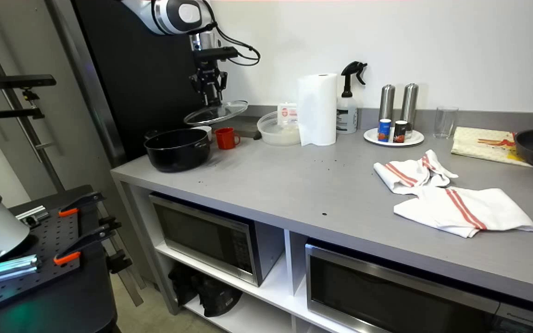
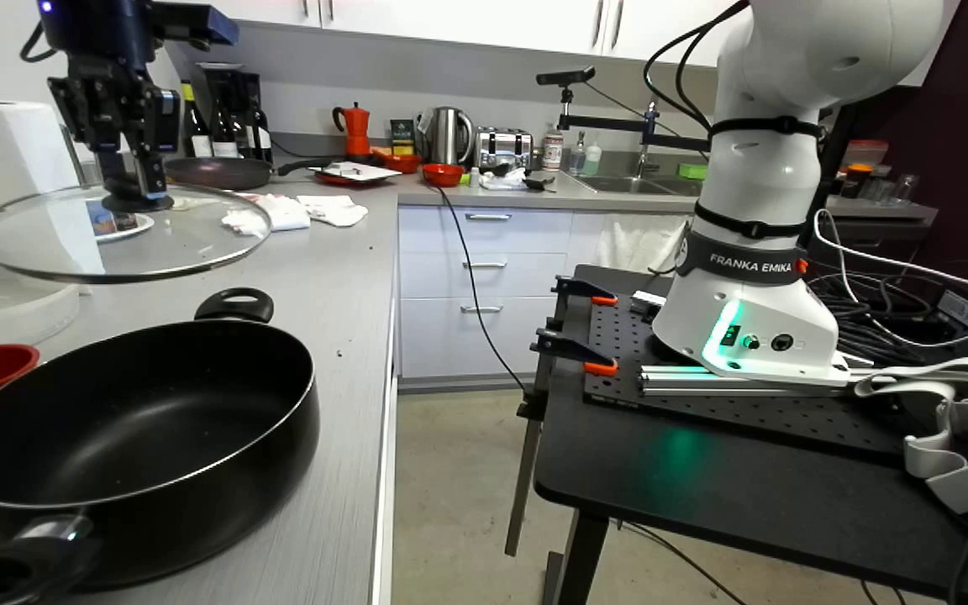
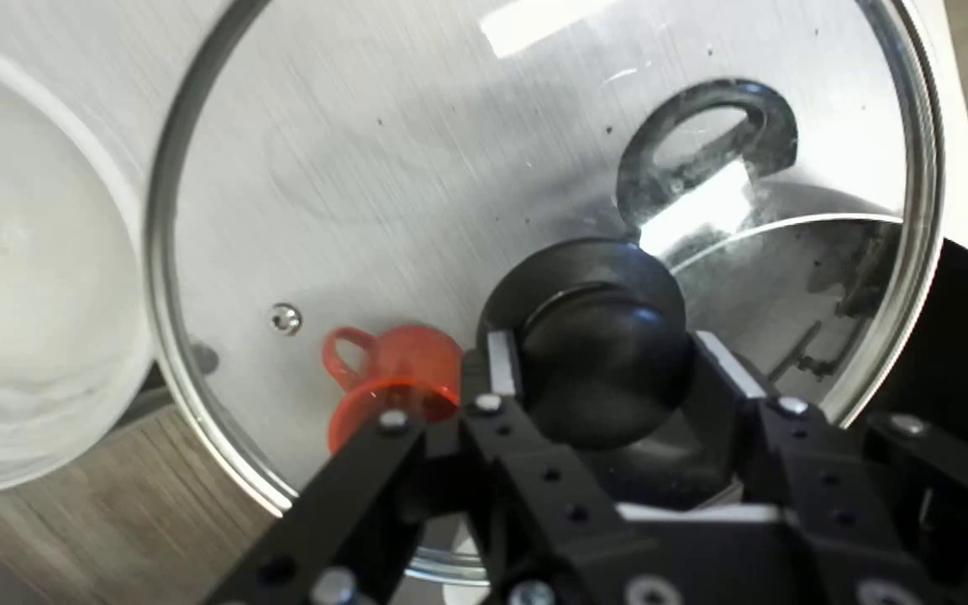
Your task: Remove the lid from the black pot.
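Worktop [image 1: 285, 175] carrying black pot [image 1: 177, 152], uncovered. Lid [image 2: 120, 239] up in air, higher than pot and mostly off to one side, slightly tilted; removal looks nearly done! Glass, probably: stiff, slick, breakable, not too heavy, wants soft landing. Tool [image 3: 608, 360] hanging near vertical, spread just to width of knob [image 3: 593, 370], gripping it from both sides. Right place to hold; round shape might let lid swivel.

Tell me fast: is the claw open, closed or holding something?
Claw: closed on the round black knob of the silver-rimmed clear glass lid, holding it aloft.
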